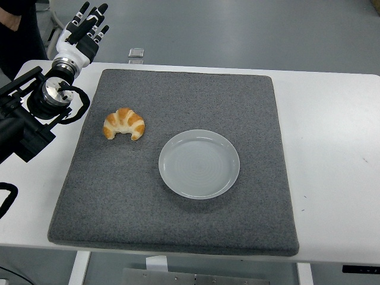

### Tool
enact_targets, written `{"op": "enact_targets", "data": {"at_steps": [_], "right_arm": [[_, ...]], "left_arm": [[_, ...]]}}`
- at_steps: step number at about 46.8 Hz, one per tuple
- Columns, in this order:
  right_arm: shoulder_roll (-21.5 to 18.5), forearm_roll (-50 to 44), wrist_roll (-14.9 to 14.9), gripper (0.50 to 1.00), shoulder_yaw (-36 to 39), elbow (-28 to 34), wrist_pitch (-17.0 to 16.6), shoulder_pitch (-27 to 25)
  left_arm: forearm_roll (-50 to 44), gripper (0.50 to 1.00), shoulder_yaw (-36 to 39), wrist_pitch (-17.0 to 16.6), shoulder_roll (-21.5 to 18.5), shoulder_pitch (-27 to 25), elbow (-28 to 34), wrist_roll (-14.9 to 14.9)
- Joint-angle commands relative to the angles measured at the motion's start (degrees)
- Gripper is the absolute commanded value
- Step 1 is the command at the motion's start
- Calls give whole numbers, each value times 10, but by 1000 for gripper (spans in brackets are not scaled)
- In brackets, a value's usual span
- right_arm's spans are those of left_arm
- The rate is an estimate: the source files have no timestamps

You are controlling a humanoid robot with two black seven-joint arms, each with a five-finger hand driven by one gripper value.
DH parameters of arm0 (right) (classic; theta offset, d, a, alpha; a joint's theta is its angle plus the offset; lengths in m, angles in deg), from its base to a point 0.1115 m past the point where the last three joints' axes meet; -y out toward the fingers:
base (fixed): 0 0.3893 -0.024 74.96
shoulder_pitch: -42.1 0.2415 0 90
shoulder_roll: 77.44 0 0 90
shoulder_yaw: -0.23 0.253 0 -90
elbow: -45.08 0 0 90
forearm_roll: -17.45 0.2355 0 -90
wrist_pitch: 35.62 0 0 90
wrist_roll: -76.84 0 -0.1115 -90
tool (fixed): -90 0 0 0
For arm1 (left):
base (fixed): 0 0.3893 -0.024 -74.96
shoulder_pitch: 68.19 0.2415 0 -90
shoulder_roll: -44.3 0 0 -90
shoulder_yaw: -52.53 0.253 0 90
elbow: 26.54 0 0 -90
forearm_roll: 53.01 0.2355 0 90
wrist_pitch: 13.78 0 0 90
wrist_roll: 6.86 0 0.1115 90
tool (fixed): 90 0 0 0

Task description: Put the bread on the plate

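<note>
A: Bread status?

B: Golden-brown crescent croissant (pixel 124 124) lying on the dark grey felt-like mat (pixel 178 219), left-centre, nothing touching it. Not on the plate yet.

A: Plate?

B: Round pale grey-white plate (pixel 199 164), bare, near mat centre, just to the right of the croissant and a bit nearer the table's front edge. Clear gap btw the two.

A: Hand?

B: Left hand (pixel 86 27), black-and-white w/ five fingers, up at the far left corner, past the mat's edge, well apart from the croissant. Fingers straight and spread, holding nothing. Black forearm comes in from the left edge over the white table (pixel 332 119). Right arm not visible at all.

A: Progress?

B: Basically zero, imo. No grasp, no lift, no transfer. Left to do: bring hand down to the croissant, close on it, carry right, set on plate, let go.

A: Anything else?

B: Small clear object (pixel 136 53) at the table's far edge, can't ID. Part of a person in dark clothing (pixel 15 29) top left.
</note>
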Motion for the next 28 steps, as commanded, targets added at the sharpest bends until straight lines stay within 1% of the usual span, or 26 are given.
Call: {"op": "enact_targets", "data": {"at_steps": [1,5,22,25,28], "right_arm": [[0,0,0,930,0,0,0,0],[0,0,0,930,0,0,0,1],[0,0,0,930,0,0,0,0],[0,0,0,930,0,0,0,0],[0,0,0,930,0,0,0,1]], "left_arm": [[0,1000,0,-1,0,1,3,-2],[0,1000,3,-2,0,1,5,-10],[4,1000,8,2,-2,-15,8,-9],[26,1000,13,2,-2,-21,7,-9],[77,1000,16,1,-2,-26,7,-9]]}}
